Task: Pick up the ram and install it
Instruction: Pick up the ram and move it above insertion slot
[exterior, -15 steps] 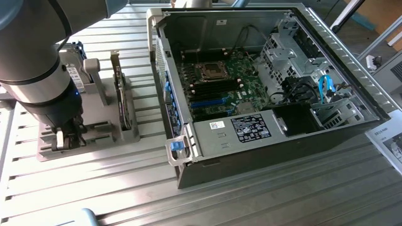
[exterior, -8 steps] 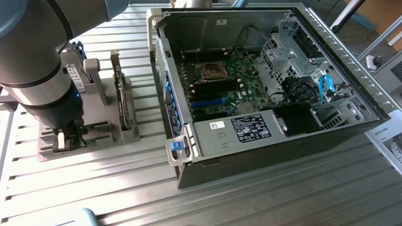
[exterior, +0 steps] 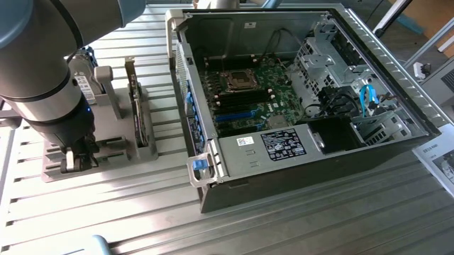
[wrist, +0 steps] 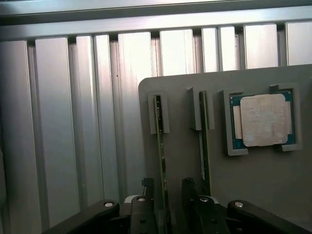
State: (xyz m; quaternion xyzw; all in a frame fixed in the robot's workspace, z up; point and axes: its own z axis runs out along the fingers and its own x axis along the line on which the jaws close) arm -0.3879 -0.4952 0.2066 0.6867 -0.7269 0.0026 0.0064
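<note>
- Two long, narrow green circuit-board sticks are seated on edge in one grey slotted holder (wrist: 180,161): the ram (wrist: 159,141) and a second stick (wrist: 204,146).
- One square processor chip (wrist: 263,119) is seated beside them.
- The ram is straddled by the gripper (wrist: 168,192) fingers, part open, unclamped.

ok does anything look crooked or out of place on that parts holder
Nothing stands out. The ram and the second stick stand straight on edge in their slots in the grey holder. The processor sits square in its recess. The open gripper straddles the ram.
</note>
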